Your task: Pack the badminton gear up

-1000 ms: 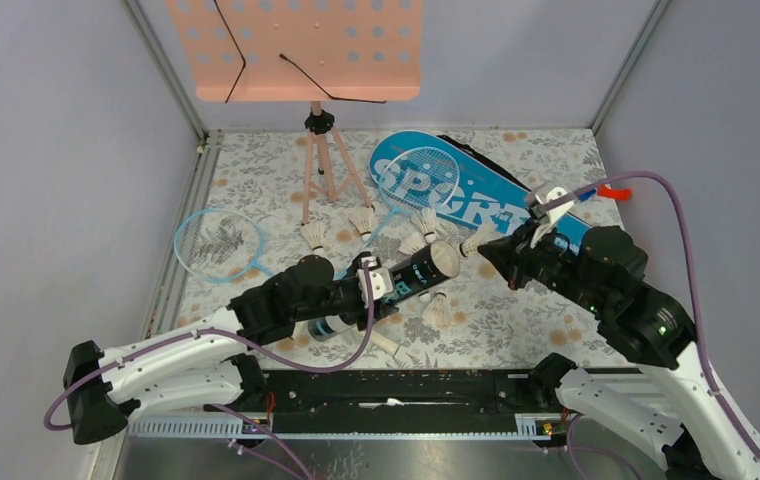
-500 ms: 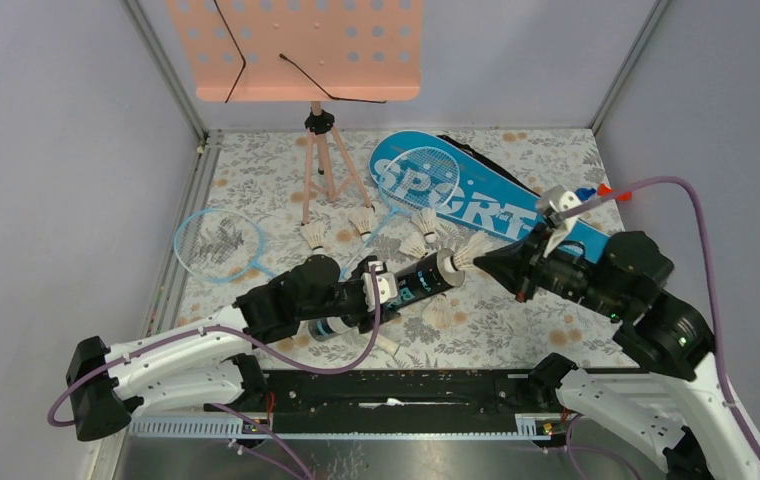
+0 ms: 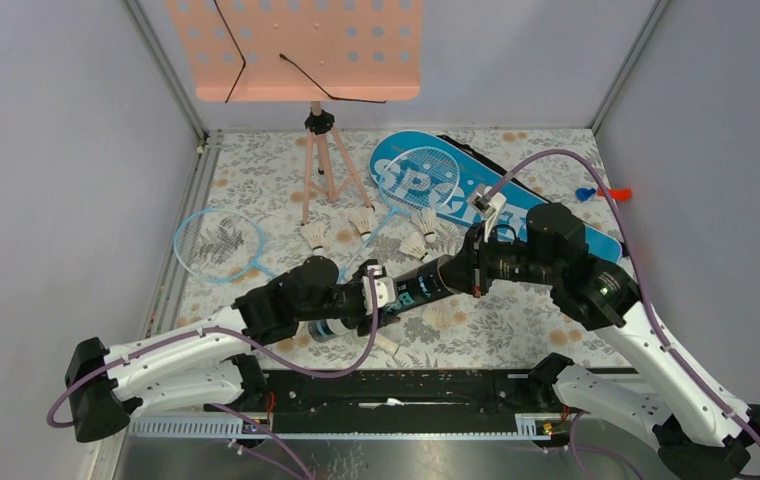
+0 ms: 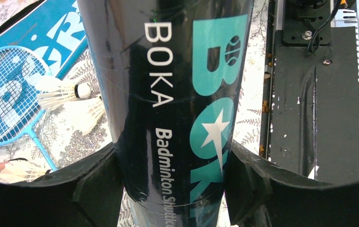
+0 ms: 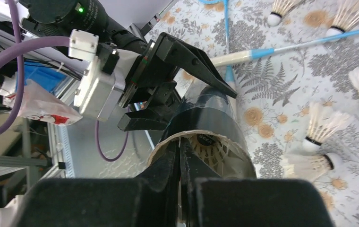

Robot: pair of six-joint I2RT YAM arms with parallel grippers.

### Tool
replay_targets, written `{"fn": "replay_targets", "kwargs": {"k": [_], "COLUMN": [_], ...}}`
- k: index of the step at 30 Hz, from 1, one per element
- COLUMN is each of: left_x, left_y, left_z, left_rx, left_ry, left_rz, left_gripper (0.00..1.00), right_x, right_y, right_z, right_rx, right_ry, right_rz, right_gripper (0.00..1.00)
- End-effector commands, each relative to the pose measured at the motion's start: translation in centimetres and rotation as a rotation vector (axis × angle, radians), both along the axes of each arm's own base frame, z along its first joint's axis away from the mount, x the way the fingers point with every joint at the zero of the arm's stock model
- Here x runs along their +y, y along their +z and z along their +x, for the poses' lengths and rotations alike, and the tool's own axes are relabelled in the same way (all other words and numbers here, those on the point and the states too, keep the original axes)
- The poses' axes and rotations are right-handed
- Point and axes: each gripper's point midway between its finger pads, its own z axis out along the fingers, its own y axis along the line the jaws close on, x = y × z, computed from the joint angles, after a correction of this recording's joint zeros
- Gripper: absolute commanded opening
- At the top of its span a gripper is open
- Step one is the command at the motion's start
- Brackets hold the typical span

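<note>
My left gripper (image 3: 376, 291) is shut on the long black lettered "BOKA" tube (image 3: 418, 287) and holds it tilted above the table, its open end to the right. The tube fills the left wrist view (image 4: 168, 94) between my fingers. My right gripper (image 3: 459, 272) is at the tube's mouth. In the right wrist view it (image 5: 180, 151) is shut on the feather rim of a white shuttlecock (image 5: 213, 145) that sits inside the tube (image 5: 210, 106). Several loose shuttlecocks (image 3: 362, 222) lie on the table. One light-blue racket (image 3: 218, 243) lies at the left, another (image 3: 426, 172) on the blue "SPORT" bag (image 3: 491, 205).
The peach music stand (image 3: 296, 45) on its tripod (image 3: 321, 160) stands at the back. A small red and blue item (image 3: 601, 192) lies at the right wall. Grey walls close in both sides. A black rail (image 3: 396, 390) runs along the near edge.
My right gripper has moved left with the shuttlecock, from beside the tube's open end into its mouth. The left gripper has lowered the tube slightly.
</note>
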Motion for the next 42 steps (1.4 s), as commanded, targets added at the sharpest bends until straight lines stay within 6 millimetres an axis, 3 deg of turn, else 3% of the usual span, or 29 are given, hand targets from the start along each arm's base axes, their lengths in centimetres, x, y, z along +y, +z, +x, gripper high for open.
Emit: {"fn": "replay_targets", "kwargs": {"k": [1,7,15,21,30,36,37,40,42], "left_x": [-1.1,-1.3,-1.8,-1.5,-0.4,0.5,0.6,1.4,2.5], "left_y": [3.9,4.5,4.7,4.4,4.1,4.1,4.3,5.0,6.1], "left_z": [-1.0,-1.9,-1.8,-1.4,-1.3,-0.9,-0.9,-0.3,1.2], "left_rx": [-0.093,-0.116,-0.116,-0.109,-0.105,-0.103,-0.103,-0.106,-0.108], "left_ry": [-0.096,-0.152,-0.153,-0.121,-0.067,-0.02,-0.01,0.054,0.179], "left_rz": [-0.148,-0.198,-0.214,-0.209,-0.231,-0.243,-0.249,-0.29,-0.355], "left_gripper": [0.2,0.19,0.19,0.18,0.18,0.17,0.17,0.16,0.16], "right_x": [1.2,2.3,2.8,0.4,-3.1,-5.6,-6.1,-7.6,-8.9], "right_y": [0.4,-0.4,-2.5,-0.8,5.4,9.5,10.0,9.7,7.3], "right_z": [-0.6,-0.8,-0.5,0.1,-2.3,-2.9,-3.0,-2.2,-0.7], "right_rx": [0.065,0.124,0.133,0.052,-0.075,-0.212,-0.239,-0.289,-0.272], "right_ry": [0.032,0.071,0.056,-0.055,-0.088,-0.167,-0.18,-0.274,-0.385], "right_rz": [0.078,0.124,0.071,0.01,0.047,0.116,0.127,0.128,0.069], "right_gripper": [0.0,0.0,0.03,0.31,0.66,0.99,0.99,1.0,1.0]}}
